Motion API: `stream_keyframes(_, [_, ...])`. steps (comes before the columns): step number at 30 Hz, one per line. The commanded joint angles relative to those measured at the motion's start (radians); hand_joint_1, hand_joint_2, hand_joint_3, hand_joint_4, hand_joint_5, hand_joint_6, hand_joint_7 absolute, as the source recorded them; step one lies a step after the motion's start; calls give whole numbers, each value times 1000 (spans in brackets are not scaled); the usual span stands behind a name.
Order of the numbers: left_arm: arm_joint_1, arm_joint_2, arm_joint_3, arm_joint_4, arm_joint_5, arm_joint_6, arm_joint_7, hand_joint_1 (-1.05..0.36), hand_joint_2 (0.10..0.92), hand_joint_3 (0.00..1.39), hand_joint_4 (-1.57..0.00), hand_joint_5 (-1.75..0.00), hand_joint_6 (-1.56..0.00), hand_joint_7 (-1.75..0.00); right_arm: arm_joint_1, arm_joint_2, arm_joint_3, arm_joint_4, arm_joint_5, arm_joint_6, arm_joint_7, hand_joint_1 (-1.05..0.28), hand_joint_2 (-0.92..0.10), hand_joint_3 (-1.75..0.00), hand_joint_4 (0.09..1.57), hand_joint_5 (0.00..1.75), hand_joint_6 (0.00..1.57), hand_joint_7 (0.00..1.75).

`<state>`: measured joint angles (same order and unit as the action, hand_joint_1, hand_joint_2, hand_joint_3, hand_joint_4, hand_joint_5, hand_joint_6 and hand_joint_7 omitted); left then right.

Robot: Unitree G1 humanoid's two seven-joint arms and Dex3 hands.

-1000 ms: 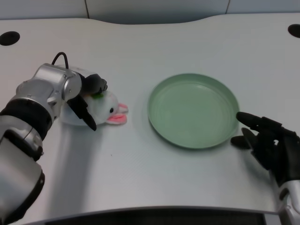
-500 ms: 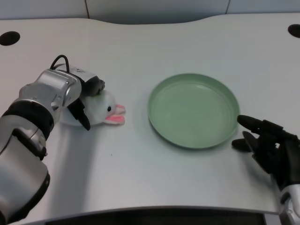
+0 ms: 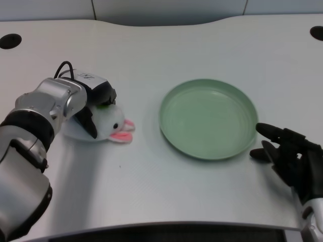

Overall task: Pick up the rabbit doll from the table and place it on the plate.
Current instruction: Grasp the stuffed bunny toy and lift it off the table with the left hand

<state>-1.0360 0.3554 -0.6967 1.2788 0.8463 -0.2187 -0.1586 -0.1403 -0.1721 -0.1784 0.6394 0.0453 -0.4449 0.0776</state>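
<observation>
White surface (image 3: 151,191) seen from above. At left of the frame, left hand (image 3: 96,108) draped over the rabbit doll (image 3: 112,123), black fingers (image 3: 90,124) curled down across its near and far sides, touching the plush. Whether properly gripped or only cupped: cannot tell, since the hand hides most of the body. Doll apparently resting on the surface, not lifted, lying directly beneath and just right of the hand. Long axis roughly level across the frame, white head and pink ears pointing right, toward the plate (image 3: 174,103). Green, round, shallow plate at centre right of the frame, holding nothing, well apart from the doll with bare surface between. Right hand (image 3: 290,156) at lower right, just beside the plate's near right rim, fingers spread, holding nothing. Nearer to the doll by far: the left hand, already on it. Likely step in hand: securing the grasp before lifting. Coming move, as a guess: up, then rightward across the gap to the plate. Possible risk: soft plush slipping from a loose hold during the lift.
</observation>
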Motion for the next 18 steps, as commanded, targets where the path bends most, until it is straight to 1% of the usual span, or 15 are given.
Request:
stream_keyframes(1, [11, 0, 7, 11, -13, -7, -7, -335, 807, 1, -541, -1481, -463, -1518, 10, 1, -1, -1, 6, -13, 1, -407, -921, -193, 796, 779, 988, 11])
stream_keyframes(2, [10, 0, 6, 12, -14, -8, -7, -329, 807, 1, -543, -1504, -449, -1568, 10, 1, -1, 0, 6, -13, 1, -408, -921, -194, 794, 781, 988, 11])
stream_keyframes(4, [10, 0, 5, 12, -15, -8, -7, -326, 807, 0, -544, -1518, -441, -1595, 10, 1, -1, 0, 6, -13, 1, -408, -921, -195, 793, 784, 988, 11])
stream_keyframes(5, [19, 0, 9, 15, -19, -12, 11, -326, 808, 0, -543, -1521, -439, -1600, 12, 1, 0, -7, 3, -7, -2, -408, -921, -196, 792, 785, 988, 11])
stream_keyframes(6, [25, -1, 11, 17, -21, -15, 25, -236, 832, 11, -583, -1654, -476, -1686, 14, 0, 1, -12, 1, -3, -5, -406, -921, -200, 790, 785, 985, 9])
stream_keyframes(8, [32, -1, 14, 20, -24, -19, 40, -186, 846, 16, -605, -1727, -500, -1734, 16, 0, 1, -18, -1, 2, -7, -405, -921, -204, 788, 785, 984, 9])
stream_keyframes(18, [31, -3, 16, 24, -21, -22, 45, -172, 852, 14, -611, -1746, -508, -1746, 18, 0, 2, -21, -1, 4, -8, -405, -921, -208, 788, 786, 984, 9])
